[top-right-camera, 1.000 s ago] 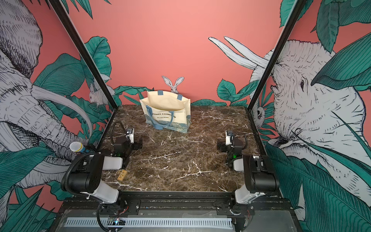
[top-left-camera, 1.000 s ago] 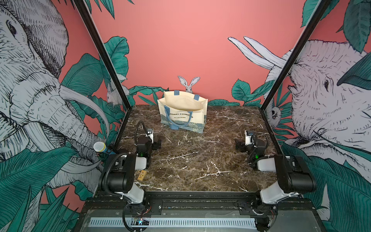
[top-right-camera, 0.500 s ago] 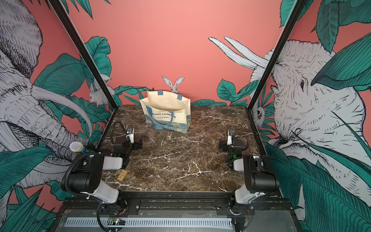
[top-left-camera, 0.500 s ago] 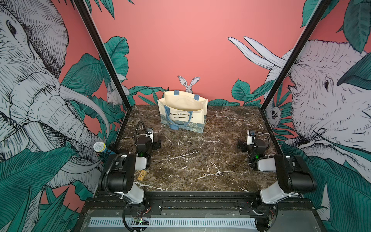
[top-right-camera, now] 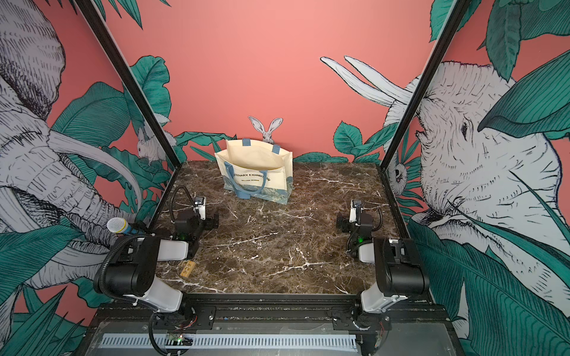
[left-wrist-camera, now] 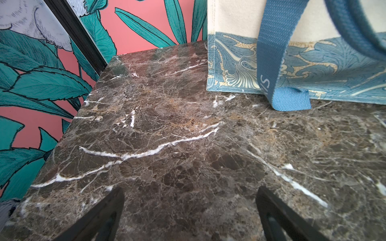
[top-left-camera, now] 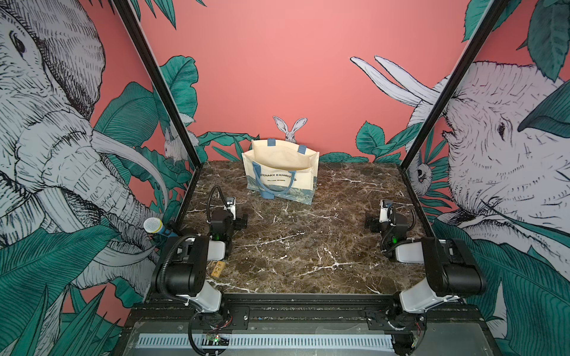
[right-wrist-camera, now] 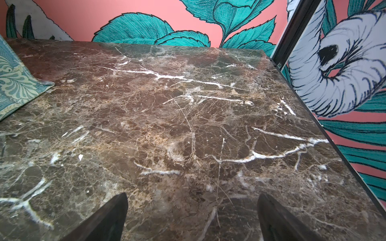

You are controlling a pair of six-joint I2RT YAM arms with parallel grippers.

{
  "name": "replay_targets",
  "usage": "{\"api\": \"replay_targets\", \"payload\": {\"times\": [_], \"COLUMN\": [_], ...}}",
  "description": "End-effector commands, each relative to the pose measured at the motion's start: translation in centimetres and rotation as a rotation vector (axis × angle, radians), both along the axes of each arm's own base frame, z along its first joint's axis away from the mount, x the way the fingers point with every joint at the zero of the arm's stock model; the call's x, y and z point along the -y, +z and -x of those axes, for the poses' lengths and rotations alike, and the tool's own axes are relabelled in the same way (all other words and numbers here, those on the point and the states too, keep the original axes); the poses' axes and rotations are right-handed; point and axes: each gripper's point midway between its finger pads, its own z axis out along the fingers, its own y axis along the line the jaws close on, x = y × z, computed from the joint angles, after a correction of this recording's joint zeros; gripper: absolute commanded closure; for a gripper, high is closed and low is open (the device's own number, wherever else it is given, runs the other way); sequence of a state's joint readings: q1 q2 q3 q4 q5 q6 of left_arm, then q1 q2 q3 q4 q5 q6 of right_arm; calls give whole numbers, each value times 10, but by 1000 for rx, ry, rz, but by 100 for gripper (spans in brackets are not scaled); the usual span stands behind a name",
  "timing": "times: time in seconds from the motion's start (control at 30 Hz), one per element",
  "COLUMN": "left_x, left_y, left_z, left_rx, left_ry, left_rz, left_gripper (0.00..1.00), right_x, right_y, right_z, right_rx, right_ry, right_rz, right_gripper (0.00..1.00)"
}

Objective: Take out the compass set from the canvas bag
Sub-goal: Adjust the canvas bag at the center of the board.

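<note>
L gripper (left-wrist-camera: 190, 194) & R gripper (right-wrist-camera: 192, 198) were open, empty, pre-reach; next likely needed entering bag (top-left-camera: 279, 172) mouth at 12 o'clock.

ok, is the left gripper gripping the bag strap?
No, in the left wrist view the left gripper is open over the marble table, short of the canvas bag and its blue strap.

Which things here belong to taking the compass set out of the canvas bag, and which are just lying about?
Job: canvas bag (compass set not visible); left gripper, open; right gripper, open.
Lying about: microphone; small wooden tag.
</note>
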State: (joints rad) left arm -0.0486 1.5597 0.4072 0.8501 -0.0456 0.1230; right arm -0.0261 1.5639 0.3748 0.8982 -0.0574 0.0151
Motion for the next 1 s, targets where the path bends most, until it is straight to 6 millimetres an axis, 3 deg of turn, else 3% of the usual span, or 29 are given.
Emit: {"api": "replay_targets", "payload": {"times": [0.0, 0.03, 0.13, 0.2, 0.3, 0.37, 0.43, 0.53, 0.67, 0.8, 0.83, 0.97], "left_x": [-10, -18, -32, -36, -27, -18, -2, 22, 45, 70, 77, 102], "left_y": [16, 20, 64, 83, 92, 97, 102, 116, 136, 168, 175, 199], "left_z": [-5, -2, 6, 9, 7, 4, 0, -6, -17, -26, -29, -53], "left_rx": [52, 34, 17, -25, -117, -187, -272, -388, -362, -329, -323, -288], "left_ry": [62, 111, 219, 272, 294, 311, 280, 215, 179, 127, 117, 61], "left_rz": [-1, -6, 32, 89, 211, 303, 370, 436, 544, 572, 571, 630], "left_gripper": [0, 0, 0, 0, 0, 4, 17, 17, 15, 14, 13, 11], "right_x": [-3, -6, -28, -35, -69, -96, -129, -172, -214, -235, -239, -250], "right_y": [22, 33, 66, 83, 100, 111, 123, 134, 142, 138, 149, 149], "right_z": [-4, 1, 6, 1, -11, -18, -23, -27, -37, -49, -57, -69], "right_rx": [80, 103, 35, 37, 41, 4, -29, -73, -153, -231, -205, -211], "right_ry": [11, 17, -5, -36, 39, 113, 202, 342, 469, 513, 516, 543], "right_rz": [2, 31, 184, 110, -4, -48, -88, -135, -183, -128, -116, -75], "right_gripper": [1, 1, 1, 1, 1, 1, 1, 1, 1, 1, 1, 1]}}
